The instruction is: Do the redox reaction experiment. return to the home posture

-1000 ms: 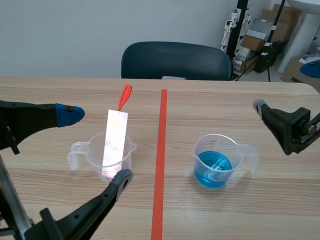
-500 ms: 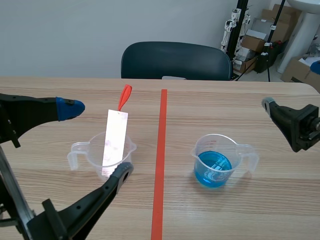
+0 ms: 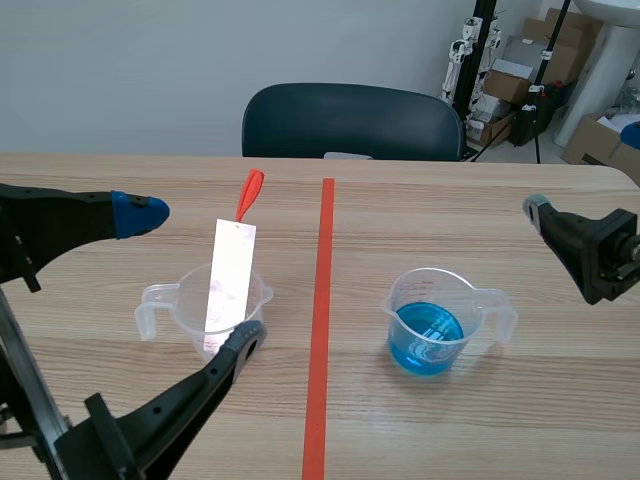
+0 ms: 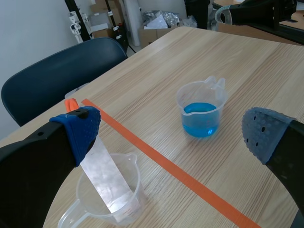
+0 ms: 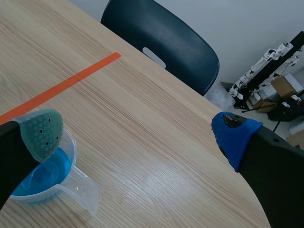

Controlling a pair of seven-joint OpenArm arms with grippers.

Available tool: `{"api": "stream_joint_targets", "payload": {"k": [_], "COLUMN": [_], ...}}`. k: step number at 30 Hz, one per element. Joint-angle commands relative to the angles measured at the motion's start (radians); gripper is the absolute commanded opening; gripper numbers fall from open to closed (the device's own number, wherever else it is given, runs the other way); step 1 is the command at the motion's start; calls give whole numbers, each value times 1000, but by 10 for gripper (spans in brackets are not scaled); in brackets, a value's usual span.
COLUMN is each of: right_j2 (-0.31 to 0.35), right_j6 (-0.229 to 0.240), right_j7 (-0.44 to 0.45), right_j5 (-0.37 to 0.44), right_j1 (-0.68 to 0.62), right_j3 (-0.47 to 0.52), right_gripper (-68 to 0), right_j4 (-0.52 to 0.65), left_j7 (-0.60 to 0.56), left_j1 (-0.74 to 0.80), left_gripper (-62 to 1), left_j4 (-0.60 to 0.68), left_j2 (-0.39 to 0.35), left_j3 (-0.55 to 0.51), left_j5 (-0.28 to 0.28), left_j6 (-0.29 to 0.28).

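Note:
A clear beaker (image 3: 200,315) stands left of the tape line with a pale flat strip (image 3: 231,275) leaning in it; an orange-red tip (image 3: 250,190) shows past the strip's upper end. My left gripper (image 4: 172,135) is open, its fingers wide apart on either side of this beaker (image 4: 111,202) and above it, holding nothing. A second beaker (image 3: 432,322) with blue liquid stands right of the line, also seen ahead of the left gripper (image 4: 201,111). My right gripper (image 5: 137,134) is open and empty, right of the blue beaker (image 5: 45,178).
An orange-red tape line (image 3: 320,330) runs down the middle of the wooden table (image 3: 400,215). A dark chair (image 3: 350,120) stands behind the far edge. Boxes and stands (image 3: 520,70) fill the back right corner.
The right arm drew back to the right, away from the blue beaker, then stopped. The left arm shifted slightly. Both beakers stayed where they were.

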Motion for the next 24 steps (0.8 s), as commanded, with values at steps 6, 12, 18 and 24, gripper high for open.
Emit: {"api": "stream_joint_targets", "payload": {"k": [6, 12, 18, 24], "right_j2": [13, 13, 13, 13], "right_j6": [-7, -7, -7, -7], "right_j7": [11, 11, 12, 12], "right_j5": [11, 11, 11, 11], "right_j1": [9, 9, 9, 9], "right_j3": [0, 0, 0, 0], "right_gripper": [-8, -8, -8, -8], "right_j4": [23, 23, 23, 23], "left_j7": [-23, -21, -22, -22], "left_j1": [-3, -3, -3, -3], "left_gripper": [14, 14, 14, 14], "left_j4": [5, 5, 5, 5], "left_j2": [5, 5, 5, 5], "left_j3": [-3, -3, -3, -3], "left_j5": [-10, -10, -10, -10], "left_j6": [-1, -1, -1, -1]}}
